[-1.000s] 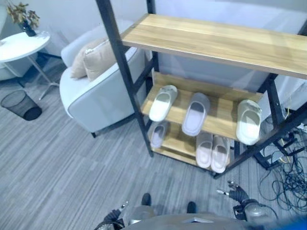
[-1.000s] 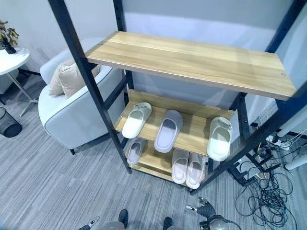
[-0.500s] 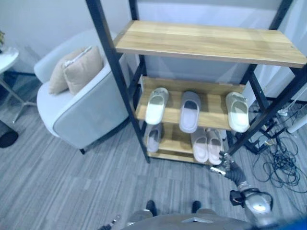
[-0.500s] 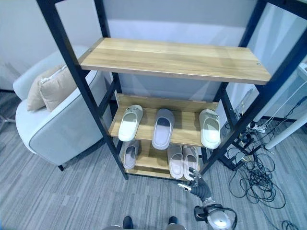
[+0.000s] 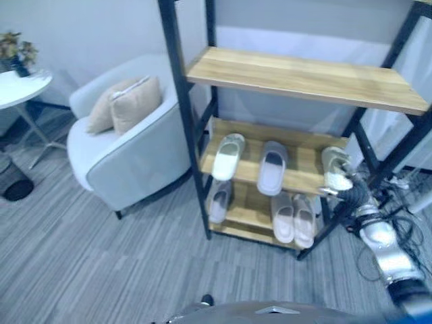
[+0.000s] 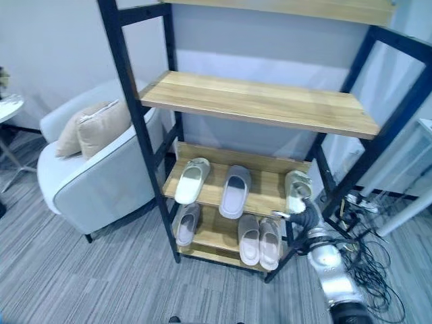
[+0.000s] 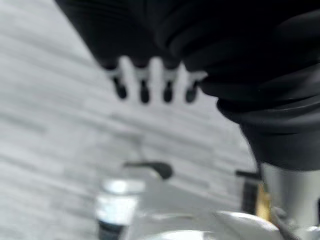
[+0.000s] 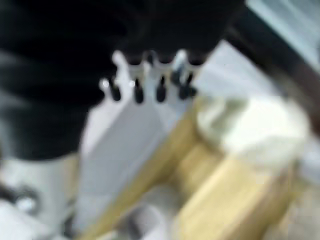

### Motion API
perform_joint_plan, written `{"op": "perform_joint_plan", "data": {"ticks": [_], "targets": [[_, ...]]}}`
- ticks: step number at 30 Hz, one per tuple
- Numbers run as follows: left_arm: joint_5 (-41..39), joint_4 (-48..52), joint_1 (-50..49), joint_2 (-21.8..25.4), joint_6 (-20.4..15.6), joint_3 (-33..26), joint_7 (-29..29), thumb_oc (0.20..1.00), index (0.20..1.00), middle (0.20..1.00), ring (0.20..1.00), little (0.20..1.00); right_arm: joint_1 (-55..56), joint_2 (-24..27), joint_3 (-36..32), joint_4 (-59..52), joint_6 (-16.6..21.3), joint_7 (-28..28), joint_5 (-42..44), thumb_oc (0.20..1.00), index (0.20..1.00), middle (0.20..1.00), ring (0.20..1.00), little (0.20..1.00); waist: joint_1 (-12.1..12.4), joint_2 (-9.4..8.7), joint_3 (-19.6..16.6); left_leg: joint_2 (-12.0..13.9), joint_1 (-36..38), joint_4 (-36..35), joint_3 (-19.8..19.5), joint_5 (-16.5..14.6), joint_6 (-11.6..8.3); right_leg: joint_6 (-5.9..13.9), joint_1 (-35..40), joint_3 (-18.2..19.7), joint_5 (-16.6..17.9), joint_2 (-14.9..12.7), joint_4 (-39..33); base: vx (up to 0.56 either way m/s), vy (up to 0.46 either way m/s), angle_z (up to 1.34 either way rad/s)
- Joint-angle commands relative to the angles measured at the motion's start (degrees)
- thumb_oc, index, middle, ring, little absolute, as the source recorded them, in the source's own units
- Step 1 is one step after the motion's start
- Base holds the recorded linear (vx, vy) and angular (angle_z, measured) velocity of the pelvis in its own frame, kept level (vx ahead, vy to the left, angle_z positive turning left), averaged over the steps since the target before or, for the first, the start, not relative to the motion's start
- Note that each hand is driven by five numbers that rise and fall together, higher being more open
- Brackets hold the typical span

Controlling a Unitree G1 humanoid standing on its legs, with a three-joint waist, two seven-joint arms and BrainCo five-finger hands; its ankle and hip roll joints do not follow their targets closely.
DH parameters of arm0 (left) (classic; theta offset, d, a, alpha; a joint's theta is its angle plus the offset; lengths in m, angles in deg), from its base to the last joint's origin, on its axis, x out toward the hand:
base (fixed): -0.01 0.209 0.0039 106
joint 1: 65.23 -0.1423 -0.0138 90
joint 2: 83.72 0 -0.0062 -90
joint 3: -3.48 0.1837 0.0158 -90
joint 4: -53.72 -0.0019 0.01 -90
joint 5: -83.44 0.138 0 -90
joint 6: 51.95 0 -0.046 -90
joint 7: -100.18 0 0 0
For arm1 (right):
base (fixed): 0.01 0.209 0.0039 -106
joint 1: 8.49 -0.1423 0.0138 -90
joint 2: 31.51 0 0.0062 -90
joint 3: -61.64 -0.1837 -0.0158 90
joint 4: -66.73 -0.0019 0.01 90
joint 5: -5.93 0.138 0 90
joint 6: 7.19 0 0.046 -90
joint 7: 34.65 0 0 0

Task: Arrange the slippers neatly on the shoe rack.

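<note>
Reaching our right hand (image 6: 302, 214), fingers straight and holding nothing, toward the white slipper (image 6: 295, 190) at three o'clock on the middle shelf (image 6: 266, 200), we judge most slippers placed; pairing remains.

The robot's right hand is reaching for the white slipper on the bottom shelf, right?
Not quite. The right hand is by the white slipper on the middle shelf, at its right end, not the bottom shelf. The right eye view shows it. The bottom shelf has a pale pair and one grey slipper.
</note>
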Motion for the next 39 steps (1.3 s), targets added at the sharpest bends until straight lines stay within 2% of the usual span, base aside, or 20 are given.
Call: {"op": "perform_joint_plan", "data": {"ticks": [1,3,6,11,16,20,22,27,28,29,33,35,37,38,39], "targets": [[3.1,0.5,5.0,-0.3,-0.6,0.2,2.3,1.000,1.000,1.000,1.000,1.000,-5.6,0.0,-0.4,-5.8,0.4,-7.4,-2.9,1.000,1.000,1.000,1.000,1.000,1.1,-1.47,6.3,1.6,-2.4,6.0,-4.5,-6.4,-0.75,1.63,3.8,-1.8,-4.4,-2.4,2.9,-0.05,0.023,0.27],[1.5,0.1,6.4,-0.5,-0.7,1.8,2.8,1.000,1.000,1.000,1.000,1.000,-11.9,-2.1,0.3,0.5,-0.1,-9.4,4.0,1.000,1.000,1.000,1.000,1.000,2.0,-1.56,7.6,1.3,-4.8,6.7,-5.1,-6.2,-0.60,1.52,2.3,-1.8,-4.0,-2.5,2.8,-0.09,0.033,0.15],[-1.4,0.2,7.7,-0.5,-1.0,1.9,3.1,1.000,1.000,1.000,1.000,1.000,-14.9,-2.7,1.0,2.7,0.8,-9.7,8.1,1.000,1.000,1.000,1.000,1.000,2.2,-1.59,8.8,1.1,-6.9,7.8,-5.4,-6.1,-0.58,1.46,0.9,-1.7,-3.7,-2.7,3.0,-0.08,0.024,0.05],[-5.3,1.4,11.3,-0.2,-2.2,3.5,4.3,1.000,1.000,1.000,1.000,1.000,-23.6,-1.1,3.9,6.7,2.2,-8.8,14.9,1.000,1.000,1.000,1.000,1.000,2.8,-1.76,12.5,0.6,-12.2,10.3,-6.4,-5.8,-0.55,1.25,-3.2,-1.6,-2.5,-3.4,4.0,-0.10,0.041,0.06],[-6.5,2.0,12.7,-0.2,-2.9,4.1,4.9,1.000,1.000,1.000,1.000,1.000,-26.7,-0.4,5.2,7.1,2.3,-8.9,14.7,1.000,1.000,1.000,1.000,1.000,3.0,-1.79,14.3,0.1,-14.6,11.6,-6.8,-5.9,-0.47,1.17,-4.9,-1.5,-2.1,-3.8,4.6,-0.03,0.045,0.07],[-8.3,1.7,14.2,0.3,-3.5,3.8,5.4,1.000,1.000,1.000,1.000,1.000,-34.7,2.2,8.7,12.0,1.1,-9.6,12.8,1.000,1.000,1.000,1.000,1.000,3.8,-1.99,15.8,-0.4,-17.0,12.7,-7.1,-5.9,-0.64,1.15,-6.8,-1.3,-1.4,-4.3,4.8,0.00,0.042,0.02],[-9.1,1.8,14.9,0.5,-3.7,3.7,5.6,1.000,1.000,1.000,1.000,1.000,-39.5,4.6,13.9,16.9,-1.8,-9.1,6.0,1.000,1.000,1.000,1.000,1.000,4.4,-2.31,16.9,-0.3,-18.1,13.2,-7.2,-6.0,-0.87,1.14,-7.7,-1.1,-1.2,-4.2,4.7,0.00,0.000,0.00],[-10.3,2.2,15.9,0.9,-4.4,4.7,5.9,1.000,1.000,1.000,1.000,1.000,-43.3,4.4,15.2,23.1,-1.3,-10.1,8.6,1.000,1.000,1.000,1.000,1.000,4.9,-2.73,17.1,-0.4,-19.4,12.1,-7.8,-4.9,-1.05,1.26,-8.7,-1.5,-0.4,-4.1,3.7,0.02,0.007,0.04],[-10.3,2.2,15.9,0.9,-4.4,4.7,5.9,1.000,1.000,1.000,1.000,1.000,-43.4,4.4,15.3,23.2,-1.2,-10.1,8.6,0.642,0.642,0.642,0.642,0.642,4.8,-2.73,17.1,-0.4,-19.5,12.1,-7.8,-4.8,-1.05,1.26,-8.7,-1.5,-0.4,-4.1,3.7,0.00,0.000,0.00],[-10.7,2.4,16.1,0.9,-4.4,4.9,5.9,1.000,1.000,1.000,1.000,1.000,-44.3,4.4,17.3,24.5,-1.8,-9.3,7.4,0.200,0.200,0.200,0.200,0.200,5.1,-2.94,17.3,-0.4,-19.9,11.6,-7.9,-4.4,-1.15,1.30,-9.1,-1.6,-0.2,-4.1,3.5,0.00,0.000,0.00],[-11.5,2.8,16.6,0.4,-4.8,5.4,6.2,1.000,1.000,1.000,1.000,1.000,-44.5,3.8,19.0,26.6,-2.6,-8.6,5.9,0.200,0.200,0.200,0.200,0.200,5.2,-3.19,17.6,-0.6,-20.6,11.1,-8.4,-3.9,-1.29,1.36,-9.4,-2.1,0.0,-4.0,3.0,0.00,-0.003,0.09],[-11.8,2.8,17.1,0.1,-4.9,6.1,6.6,1.000,1.000,1.000,1.000,1.000,-43.2,2.1,17.5,28.7,-1.7,-8.8,9.1,0.200,0.200,0.200,0.200,0.200,5.2,-3.12,17.9,-0.8,-21.3,10.5,-9.0,-3.4,-1.34,1.47,-9.8,-2.6,0.1,-4.0,2.8,0.00,0.004,0.09],[-11.9,2.9,17.2,-0.2,-5.2,6.2,6.8,1.000,1.000,1.000,1.000,1.000,-40.7,1.2,15.3,26.4,0.1,-10.2,12.2,0.200,0.200,0.200,0.200,0.200,4.9,-3.09,18.1,-0.9,-21.5,10.2,-9.1,-3.3,-1.30,1.55,-10.0,-2.8,0.2,-4.1,2.6,0.00,0.011,0.05],[-12.5,4.1,17.1,-0.7,-5.6,5.6,6.9,1.000,1.000,1.000,1.000,1.000,-36.6,1.1,12.9,21.2,1.3,-12.2,11.0,0.200,0.200,0.200,0.200,0.200,4.6,-3.03,18.3,-1.1,-21.6,10.0,-9.2,-3.2,-1.26,1.63,-10.2,-2.9,0.3,-4.1,2.6,0.00,0.003,0.07],[-12.5,4.1,17.0,-0.7,-5.6,5.7,6.9,1.000,1.000,1.000,1.000,1.000,-36.3,1.1,12.7,20.9,1.1,-12.3,10.8,0.200,0.200,0.200,0.200,0.200,4.7,-3.05,18.3,-1.1,-21.6,9.9,-9.2,-3.2,-1.26,1.63,-10.2,-2.9,0.3,-4.1,2.6,0.01,-0.009,0.11]]}}
